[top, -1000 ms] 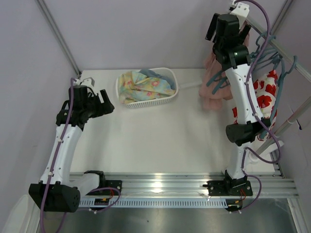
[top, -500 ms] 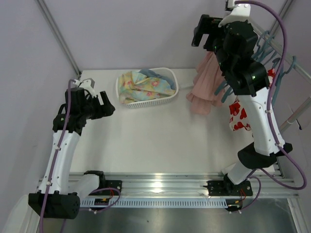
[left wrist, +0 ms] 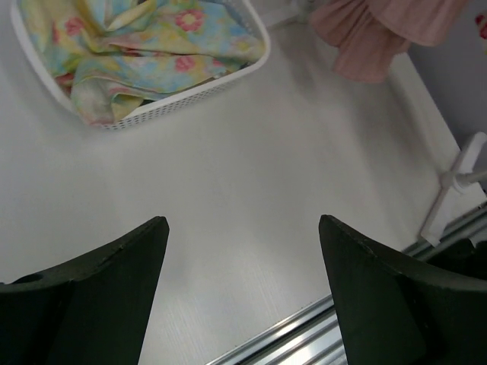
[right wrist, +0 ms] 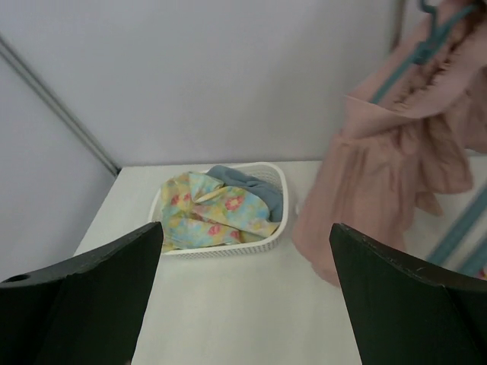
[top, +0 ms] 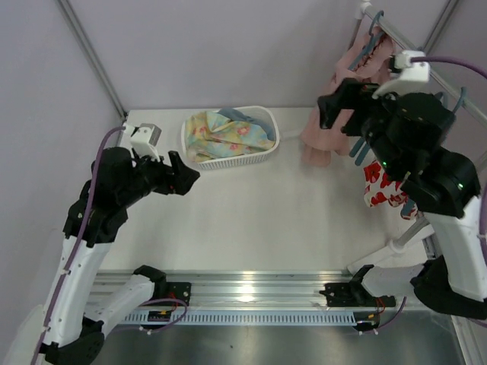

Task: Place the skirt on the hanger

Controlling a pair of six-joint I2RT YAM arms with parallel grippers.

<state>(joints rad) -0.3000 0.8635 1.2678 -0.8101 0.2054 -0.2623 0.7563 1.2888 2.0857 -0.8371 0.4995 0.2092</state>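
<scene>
Right arm backs off the rail [top: 389,30], skirt [right wrist: 373,175] left hanging
The right gripper [right wrist: 245,228], jaws wide apart and empty, has pulled away; the skirt now hangs ahead and to its right from the teal hanger [right wrist: 417,58], free of both arms. The left gripper [left wrist: 243,228], also spread and empty, has drifted out over the table [left wrist: 228,175], white basket [left wrist: 190,90] ahead-left. The task looks essentially done
</scene>
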